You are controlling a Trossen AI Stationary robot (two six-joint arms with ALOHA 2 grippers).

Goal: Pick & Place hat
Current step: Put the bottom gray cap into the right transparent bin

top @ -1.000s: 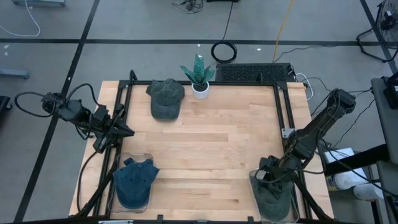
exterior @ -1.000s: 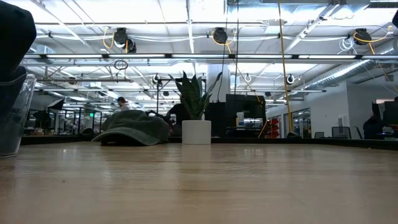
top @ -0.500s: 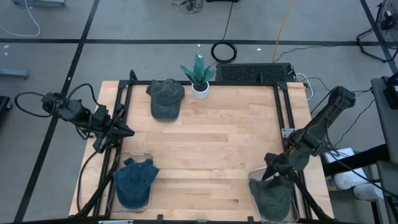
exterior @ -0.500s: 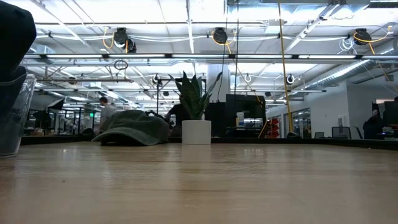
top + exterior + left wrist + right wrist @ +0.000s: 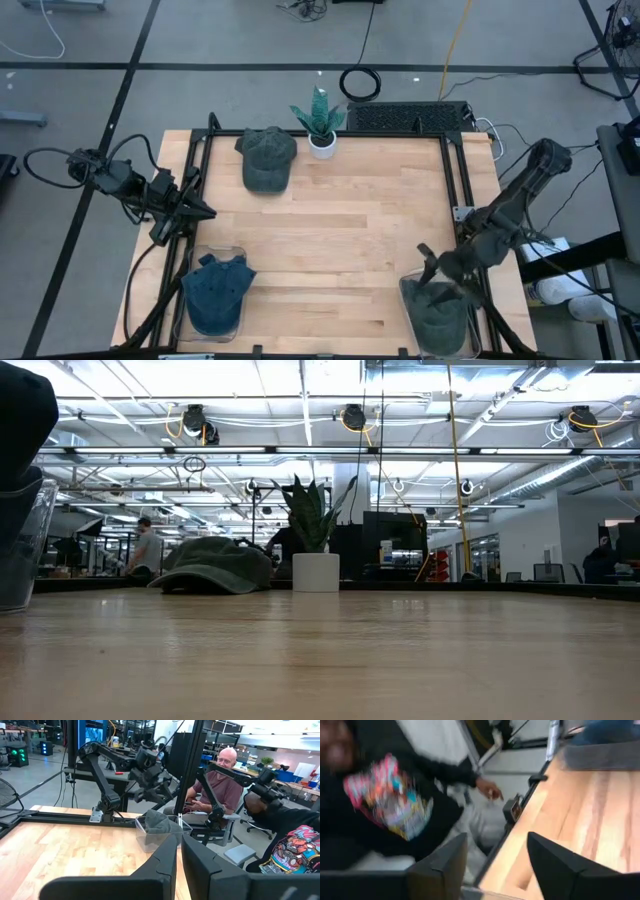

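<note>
From above, three hats lie on the table (image 5: pixel 340 240): a blue hat (image 5: pixel 217 290) in the clear bin (image 5: pixel 190 262) at the near left corner, a dark green hat (image 5: pixel 438 315) in the right bin (image 5: pixel 405 290) at the near right corner, and a third hat (image 5: pixel 267 158) loose on the wood at the far edge, just beside the plant (image 5: pixel 320 120). The right gripper (image 5: pixel 437 270) hovers over the far edge of the right bin with its fingers apart and nothing between them, so I judge that hat to be placed. The left gripper (image 5: pixel 203 211) waits at the table's left rail, fingers together. At table height, the loose hat (image 5: pixel 215 565) sits flat beside the white pot, untouched; the near-left bin shows at the edge of the picture. The left wrist view confirms that gripper's fingers (image 5: pixel 165 862) nearly touching, and across the table shows the right arm poised above its bin with the hat inside; people sit beyond. The right wrist view shows its own fingers (image 5: pixel 445 865) spread with only table edge between them. Two hats look binned; the far one is left, if it belongs to the job.
</note>
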